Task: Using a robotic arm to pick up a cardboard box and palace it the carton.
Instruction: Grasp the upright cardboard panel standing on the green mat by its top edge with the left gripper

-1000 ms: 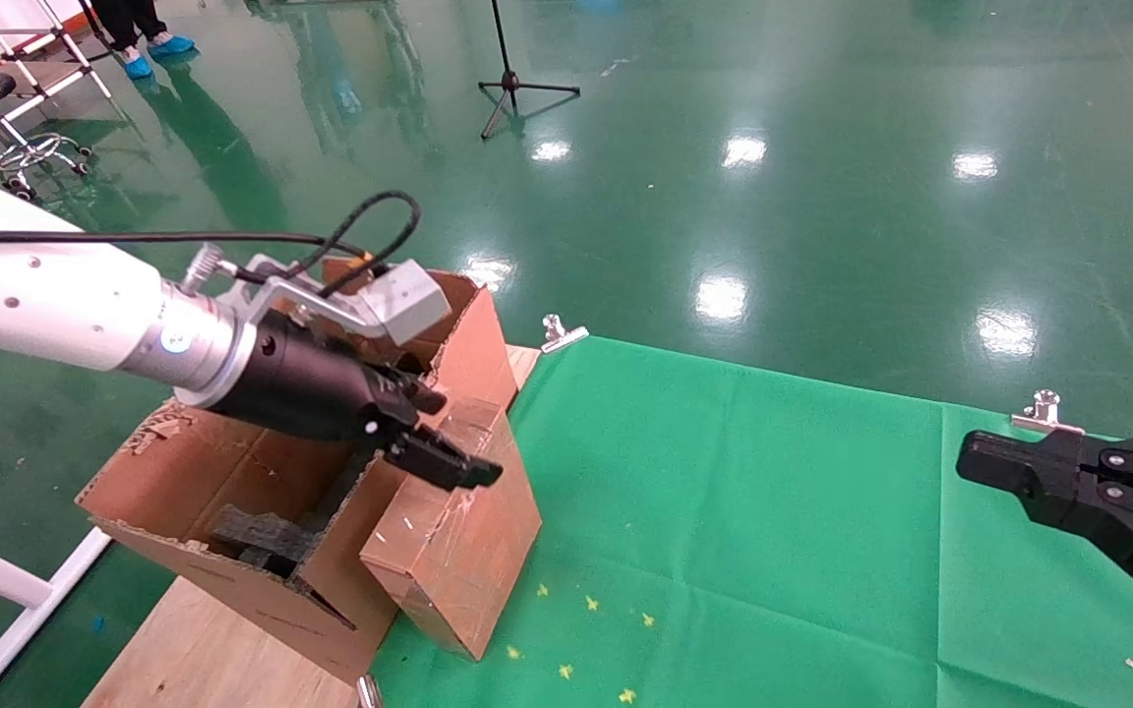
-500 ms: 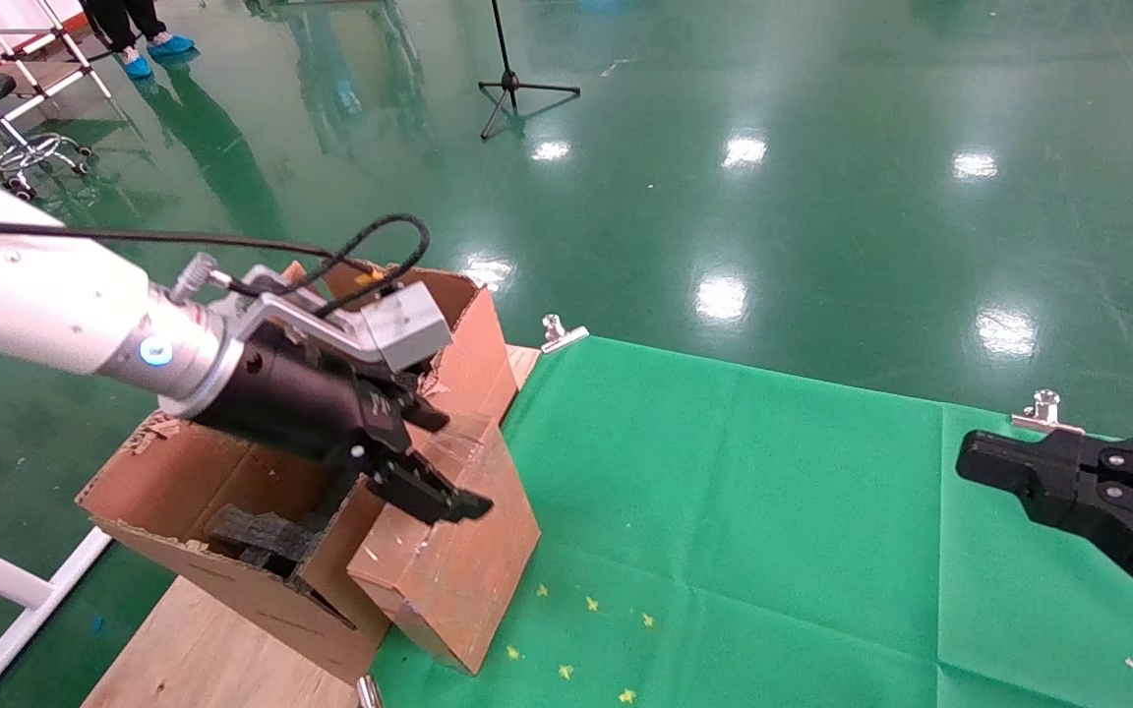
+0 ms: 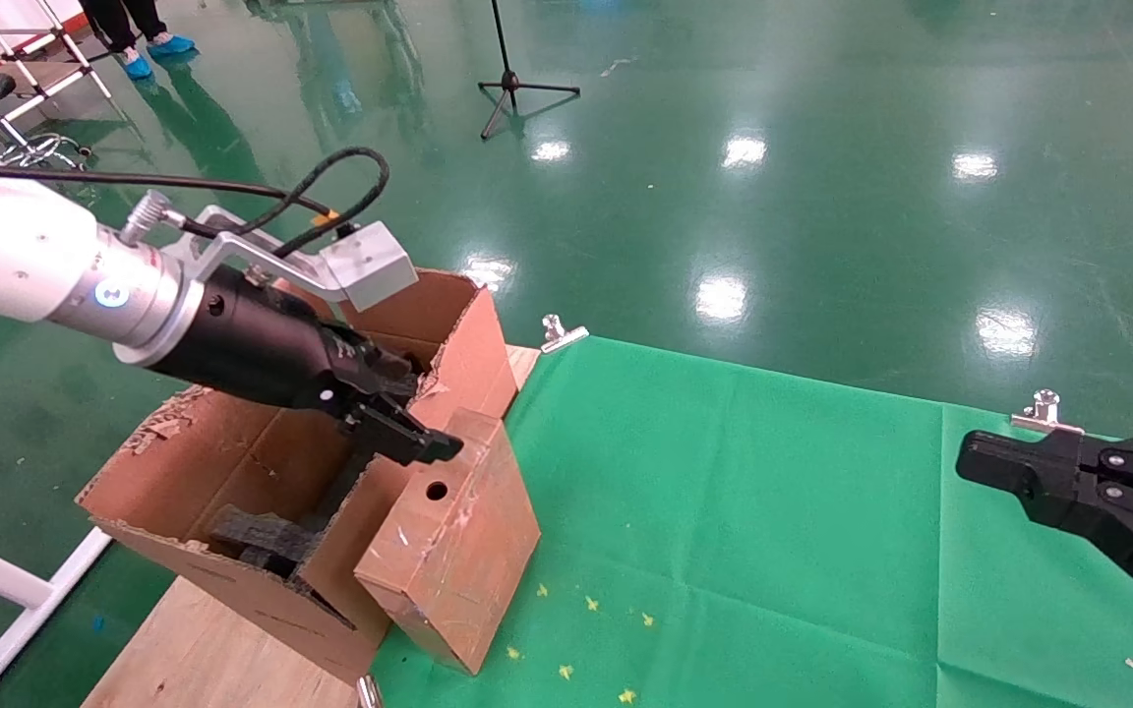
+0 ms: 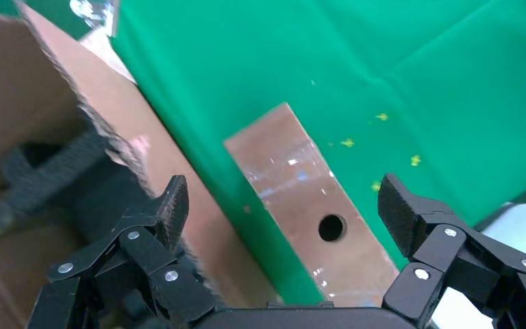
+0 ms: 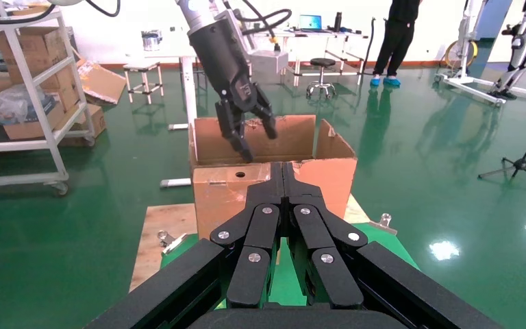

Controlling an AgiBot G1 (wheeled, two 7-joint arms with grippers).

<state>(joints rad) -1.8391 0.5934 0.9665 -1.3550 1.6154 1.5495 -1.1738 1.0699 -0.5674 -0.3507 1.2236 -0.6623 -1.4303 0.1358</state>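
Cardboard box: stood on edge on green cloth, just beside carton wall, not yet inside | left gripper: spread wide, empty, poised directly above box's upper edge, likely pre-grasp | right gripper: closed, empty, parked well apart.

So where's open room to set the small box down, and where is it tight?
The green cloth is bare between the cardboard box and the parked right gripper. It is tight at the carton: the box stands close to its wall, black foam lies inside, and the open left gripper hovers above.
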